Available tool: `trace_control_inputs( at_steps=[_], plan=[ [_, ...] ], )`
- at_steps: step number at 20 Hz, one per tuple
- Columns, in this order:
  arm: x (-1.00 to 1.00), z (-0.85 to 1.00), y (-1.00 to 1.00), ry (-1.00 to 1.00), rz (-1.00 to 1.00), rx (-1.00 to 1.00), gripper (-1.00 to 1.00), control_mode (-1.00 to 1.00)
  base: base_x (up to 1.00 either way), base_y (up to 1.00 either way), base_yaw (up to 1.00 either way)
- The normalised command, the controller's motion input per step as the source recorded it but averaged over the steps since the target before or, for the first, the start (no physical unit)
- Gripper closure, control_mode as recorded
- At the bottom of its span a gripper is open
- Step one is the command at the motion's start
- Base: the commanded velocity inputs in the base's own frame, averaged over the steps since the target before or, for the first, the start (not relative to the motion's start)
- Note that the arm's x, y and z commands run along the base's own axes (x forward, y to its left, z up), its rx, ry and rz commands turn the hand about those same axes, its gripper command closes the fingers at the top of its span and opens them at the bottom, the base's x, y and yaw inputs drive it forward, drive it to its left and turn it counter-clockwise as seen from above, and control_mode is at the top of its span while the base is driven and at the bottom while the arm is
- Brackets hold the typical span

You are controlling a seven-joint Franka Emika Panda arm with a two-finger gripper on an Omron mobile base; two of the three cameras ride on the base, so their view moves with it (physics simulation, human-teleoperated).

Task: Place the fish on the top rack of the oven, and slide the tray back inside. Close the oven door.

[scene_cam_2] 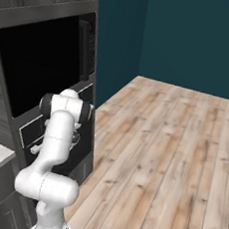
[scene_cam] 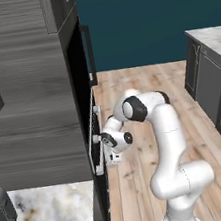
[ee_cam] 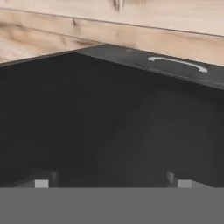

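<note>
The oven door (scene_cam: 93, 135) stands upright, edge-on against the front of the tall dark grey cabinet (scene_cam: 38, 119); I cannot tell whether a gap is left. In the right base view the oven door (scene_cam_2: 32, 128) shows its grey frame behind my arm. My gripper (scene_cam: 105, 155) is right at the door's pale handle bar (scene_cam: 97, 144), about halfway up it. In the hand view my gripper (ee_cam: 113, 183) is open, its fingertips (ee_cam: 41, 183) far apart with nothing between them, facing a dark flat front. The fish, the tray and the top rack are hidden.
A black microwave with a black side panel (scene_cam_2: 86, 46) lies above the oven door. A marbled counter (scene_cam: 53, 212) with a dark grey toaster (scene_cam: 3, 215) is at lower left. Dark cabinets (scene_cam: 216, 95) stand at right across the wide wooden floor (scene_cam: 144, 87).
</note>
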Motion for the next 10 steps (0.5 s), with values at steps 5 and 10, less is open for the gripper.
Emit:
trace_control_inputs(
  at_steps=[5, 10],
  plan=[
    [0.19, 0.86, 0.86, -0.39, -0.02, 0.11, -1.0, -1.0, 0.0, 0.0, 0.0],
    [-0.02, 1.0, 0.13, -0.41, -0.02, 0.13, -1.0, -1.0, 0.0, 0.0, 0.0]
  ],
)
